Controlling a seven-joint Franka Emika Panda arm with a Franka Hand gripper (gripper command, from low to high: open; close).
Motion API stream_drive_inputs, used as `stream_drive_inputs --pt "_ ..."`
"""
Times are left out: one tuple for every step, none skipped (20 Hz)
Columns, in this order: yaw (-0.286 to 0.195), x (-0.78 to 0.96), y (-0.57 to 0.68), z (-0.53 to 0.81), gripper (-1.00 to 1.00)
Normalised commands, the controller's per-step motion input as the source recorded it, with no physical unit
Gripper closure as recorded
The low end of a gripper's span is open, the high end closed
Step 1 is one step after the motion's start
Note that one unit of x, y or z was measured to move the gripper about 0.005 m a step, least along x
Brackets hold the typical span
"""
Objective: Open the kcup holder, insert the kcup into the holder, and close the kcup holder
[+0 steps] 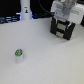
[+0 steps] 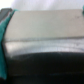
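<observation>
The kcup point(image 1: 19, 53), a small white pod with a green top, stands alone on the white table toward the exterior view's left. The kcup holder point(image 1: 61, 31), a black box with light rectangular marks on its front, sits at the back on the exterior view's right. My gripper point(image 1: 62, 21) hangs from the white arm directly over the holder, very close to or touching its top. Its fingers blend into the black box, so their state is unclear. The wrist view is a blurred close-up of a grey-black surface point(image 2: 45, 40), apparently the holder; the gripper's fingers show at its left and right edges.
A white upright object point(image 1: 25, 8) with a bluish glow at its base stands at the back of the table. Dark shapes point(image 1: 7, 20) line the back edge on the exterior view's left. The fingers' teal lining point(image 2: 3, 30) shows at the wrist view's edges.
</observation>
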Motion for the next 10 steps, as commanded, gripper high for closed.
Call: stream_drive_inputs --pt "-0.062 0.97 -0.29 0.04 1.0" --pt "-0.065 0.97 -0.29 0.02 1.0" --pt "-0.067 0.96 -0.29 0.02 1.0" --pt "-0.054 0.97 -0.3 0.05 1.0" --pt "-0.057 0.96 -0.3 0.04 1.0" --pt "-0.059 0.97 -0.28 0.07 1.0" --pt "-0.064 0.9 -0.25 0.12 1.0" --pt "-0.048 0.98 -0.27 0.14 1.0" --pt "-0.042 0.98 -0.26 0.16 1.0" --pt "-0.043 0.98 -0.26 0.17 1.0"
